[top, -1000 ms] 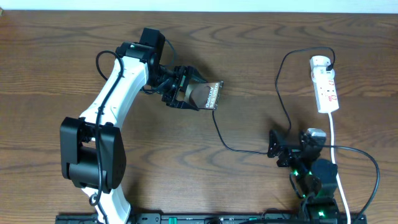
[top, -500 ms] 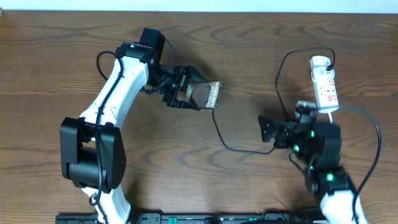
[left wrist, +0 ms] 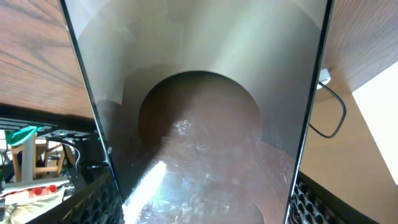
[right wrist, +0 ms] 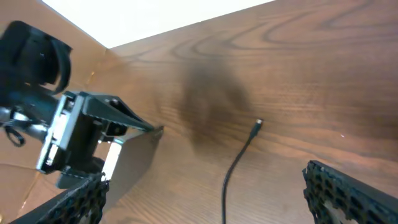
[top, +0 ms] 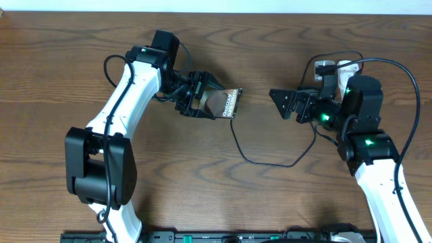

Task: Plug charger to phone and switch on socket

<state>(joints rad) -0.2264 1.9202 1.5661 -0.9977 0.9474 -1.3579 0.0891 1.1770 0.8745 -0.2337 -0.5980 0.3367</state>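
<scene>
Holds the phone (top: 227,103) tilted over the surface (top: 67,54) in the left pincer (top: 216,101), clamped on 2 opposite edges, with the brownish screen filling the left wrist view. Keeps nothing in the right pincer (top: 278,104), spread wide above the wood between the phone and the socket (top: 346,65), itself mostly hidden behind that arm. Leaves the charger (top: 260,162) looped across the wood between the 2 arms, its connector tip (right wrist: 258,124) lying free near the phone, not plugged in.

Brownish phone (top: 228,104) with white lettering, black charger (top: 270,165), white socket (top: 347,65), brown wood-grain table (top: 54,67).
</scene>
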